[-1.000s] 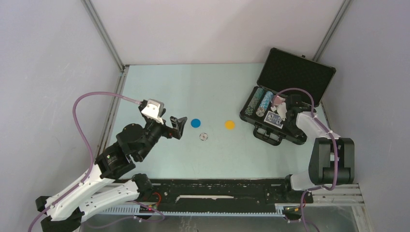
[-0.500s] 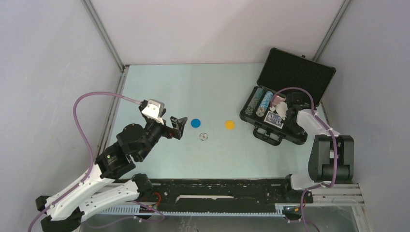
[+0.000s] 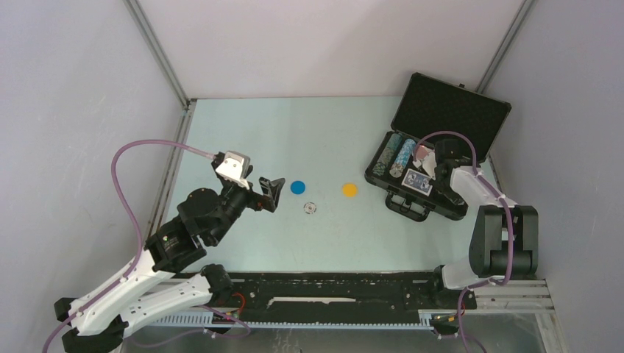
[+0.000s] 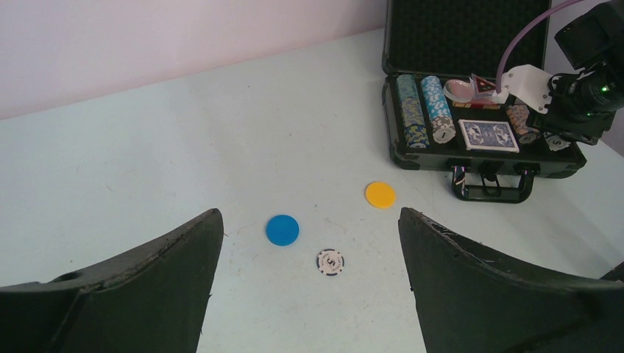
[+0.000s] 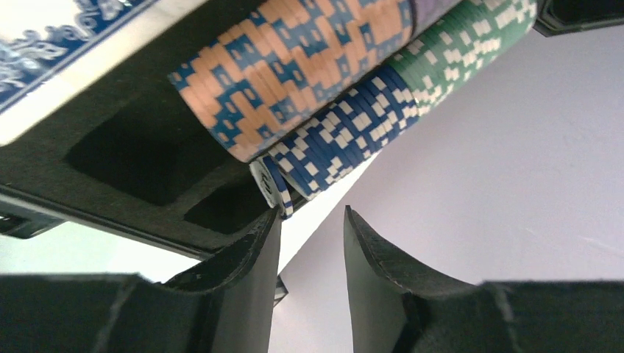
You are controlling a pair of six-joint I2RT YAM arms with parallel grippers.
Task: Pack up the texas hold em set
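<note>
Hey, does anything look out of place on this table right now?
Yes. Three pieces of the set lie loose on the table, left of the open case: a blue disc, a yellow disc and one black-and-white chip.

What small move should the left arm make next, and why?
Probably ease the left pincer forward and down onto the blue disc: its jaws stand open and empty, and that disc lies ahead of it, loose on the table with the white chip and yellow disc, outside the open case.
</note>
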